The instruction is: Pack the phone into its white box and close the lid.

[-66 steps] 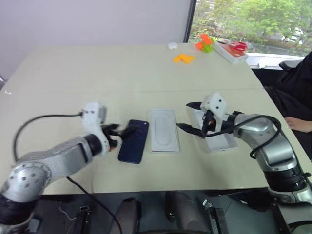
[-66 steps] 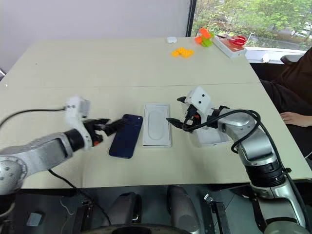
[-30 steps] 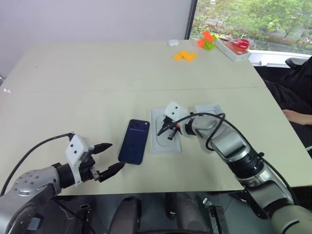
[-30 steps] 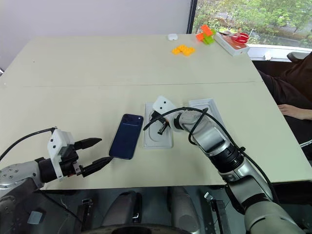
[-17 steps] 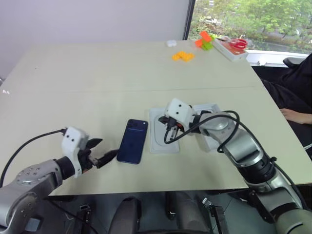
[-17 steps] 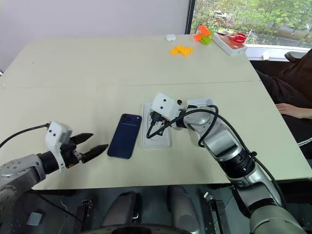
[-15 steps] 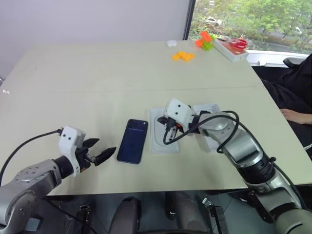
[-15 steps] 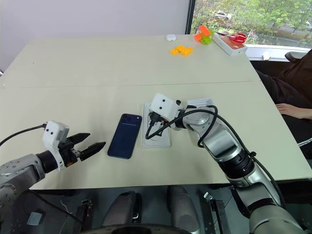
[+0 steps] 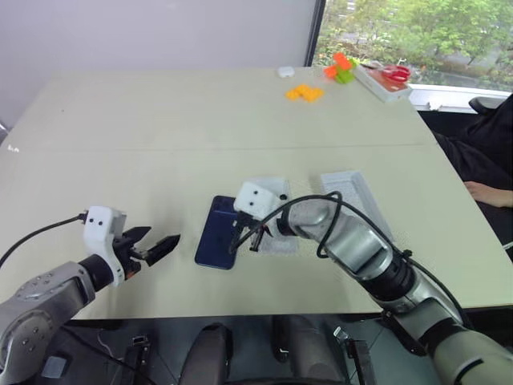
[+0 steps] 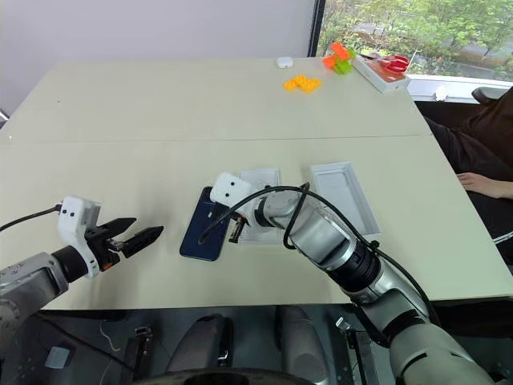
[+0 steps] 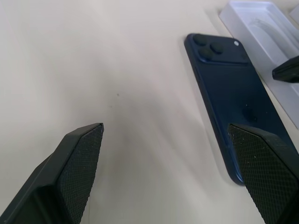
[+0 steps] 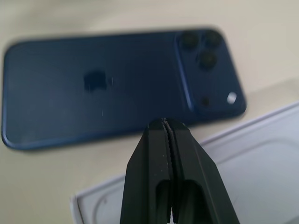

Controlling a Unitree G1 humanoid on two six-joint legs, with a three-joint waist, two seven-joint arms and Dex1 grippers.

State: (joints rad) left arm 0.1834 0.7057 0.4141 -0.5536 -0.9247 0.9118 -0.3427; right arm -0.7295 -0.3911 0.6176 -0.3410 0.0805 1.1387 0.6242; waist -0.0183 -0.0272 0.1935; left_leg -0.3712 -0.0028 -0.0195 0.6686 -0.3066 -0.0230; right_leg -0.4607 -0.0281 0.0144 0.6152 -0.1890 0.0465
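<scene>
The phone (image 9: 220,233) is lying camera-side up near the desk's (image 9: 160,136) front edge; the right tool (image 12: 164,127) is hovering pinched together above it, while the left tool (image 9: 154,248) is gaping wide, empty.

The right arm (image 9: 337,237) covers most of the white tray (image 9: 276,241) beside the phone (image 9: 218,241), whose near end is cut off in the left wrist view.

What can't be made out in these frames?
- Tray with oval recess: mostly hidden behind the right arm in the head views.
- The phone: its near right edge is covered by the right end effector; whether they touch can't be told.
- Far items by the window: too small to identify.
- Open white tray: no telling whether it's box or lid.
</scene>
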